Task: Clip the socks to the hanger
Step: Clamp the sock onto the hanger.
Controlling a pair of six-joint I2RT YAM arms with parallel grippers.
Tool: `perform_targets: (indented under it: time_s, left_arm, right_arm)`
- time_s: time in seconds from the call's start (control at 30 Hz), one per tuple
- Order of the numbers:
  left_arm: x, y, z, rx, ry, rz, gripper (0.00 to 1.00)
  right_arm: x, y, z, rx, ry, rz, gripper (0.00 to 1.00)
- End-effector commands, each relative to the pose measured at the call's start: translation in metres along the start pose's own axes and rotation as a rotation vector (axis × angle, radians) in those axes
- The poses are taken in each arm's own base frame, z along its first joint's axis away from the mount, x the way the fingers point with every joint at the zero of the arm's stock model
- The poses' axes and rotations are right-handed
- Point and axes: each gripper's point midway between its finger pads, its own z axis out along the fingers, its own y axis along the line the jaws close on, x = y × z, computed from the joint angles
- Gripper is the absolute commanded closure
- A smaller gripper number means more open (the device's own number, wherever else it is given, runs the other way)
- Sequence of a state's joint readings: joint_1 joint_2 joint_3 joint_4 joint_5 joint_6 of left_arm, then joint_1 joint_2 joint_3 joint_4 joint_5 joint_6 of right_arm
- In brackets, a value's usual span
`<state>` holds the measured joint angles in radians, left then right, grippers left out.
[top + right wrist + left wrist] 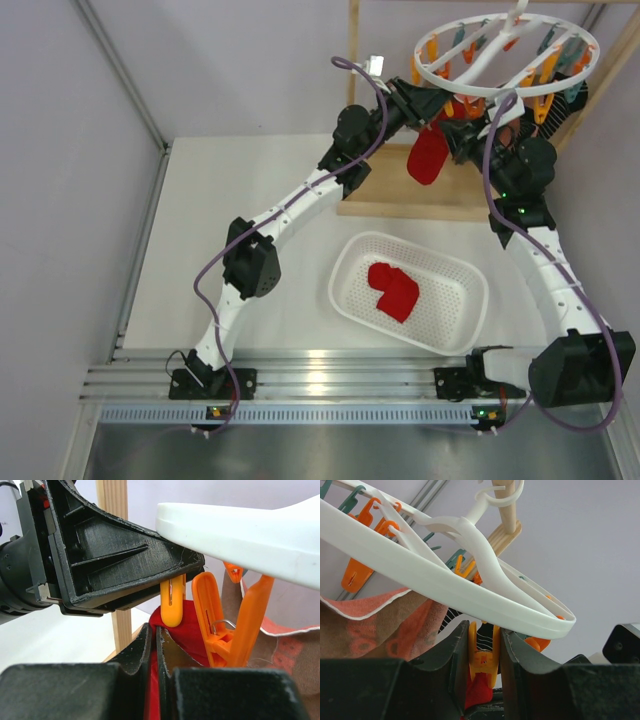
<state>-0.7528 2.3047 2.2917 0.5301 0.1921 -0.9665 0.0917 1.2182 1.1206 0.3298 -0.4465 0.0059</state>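
From where I stand, the round white plastic ring hanger (505, 50) hangs at about one o'clock over the surface, and both arms meet just under its near rim. The left gripper (483, 632) has its jaws pinching a dangling orange plastic clip (482, 662), which I take to be squeezing its mouth apart. The right gripper (156, 642) has its jaws pressed together on a small bright red fabric sock (186, 637), holding the top edge right at the clip's lower end while the rest droops toward six o'clock. The worry is the handover. I cannot tell whether the cloth sits inside the clip's mouth. If the left jaws ease off with the hem only beside that mouth, the clip would bite on nothing, and the sock would drop once the right jaws part. The clip looks free to swing on the ring, so a push from the sock could turn it aside or slip it out of the left jaws. A second orange clip (225, 625) hangs just beside the first, at three o'clock of it in the right wrist view. A salmon patterned cloth (380, 625) also hangs close, and either could snag. Another bright red sock (393, 290) lies in the white perforated oval plastic basket (340, 270) near five o'clock.
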Motion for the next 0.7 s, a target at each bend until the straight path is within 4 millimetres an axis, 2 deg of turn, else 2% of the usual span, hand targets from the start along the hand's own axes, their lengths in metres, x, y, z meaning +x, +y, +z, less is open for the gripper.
perform_targets:
  time_s: [0.0,0.2,0.5,0.67]
  left_arm:
    - [-0.014,-0.044,0.000,0.072,-0.011,-0.004,0.97]
    - [-0.016,-0.047,0.000,0.075,-0.015,-0.011,0.90]
    - [-0.024,-0.047,0.000,0.069,-0.038,-0.002,0.67]
    - [-0.033,-0.047,0.001,0.067,-0.058,0.012,0.60]
  right_arm:
    - [-0.054,0.003,0.004,-0.009,-0.145,-0.057,1.00]
    - [-0.054,-0.004,0.005,0.028,-0.143,-0.090,1.00]
    - [-0.057,-0.013,0.007,0.067,-0.151,-0.105,1.00]
    - [-0.063,-0.016,0.007,0.082,-0.167,-0.099,1.00]
